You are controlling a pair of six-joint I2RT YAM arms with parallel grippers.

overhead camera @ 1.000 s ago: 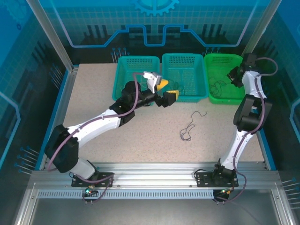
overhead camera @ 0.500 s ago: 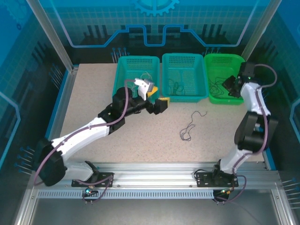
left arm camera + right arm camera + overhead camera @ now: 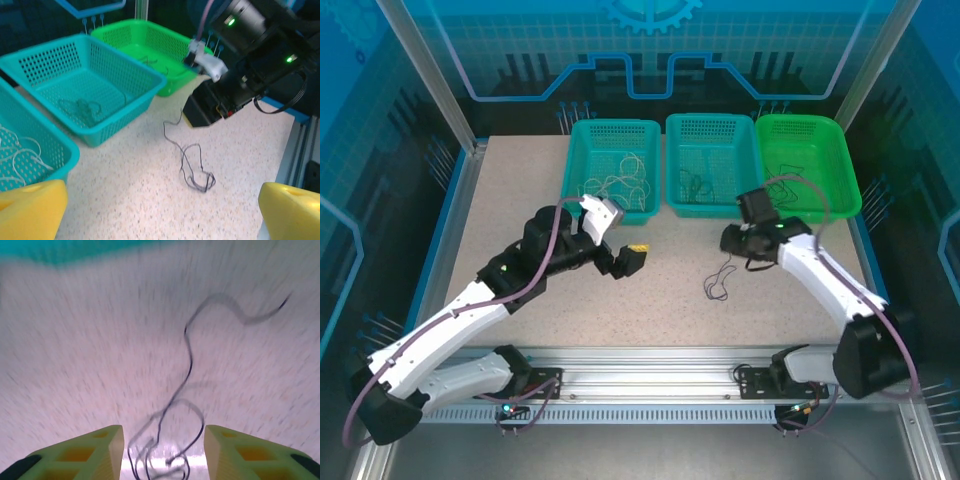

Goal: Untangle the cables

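Purplish-black cable in loose loops on the speckled table, its curls between the half-parted, empty jaws of the right gripper, left gripper spread wide and empty nearby, pale cables in the left teal basket, dark green strand in the middle teal basket.

I see a matt, speckled beige tabletop, a smooth green plastic basket full of holes at the upper right, and a thin, bendy purplish-black cable.

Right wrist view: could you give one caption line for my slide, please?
Open right gripper hovers above a dark, looped cable lying on the speckled table; image motion-blurred.
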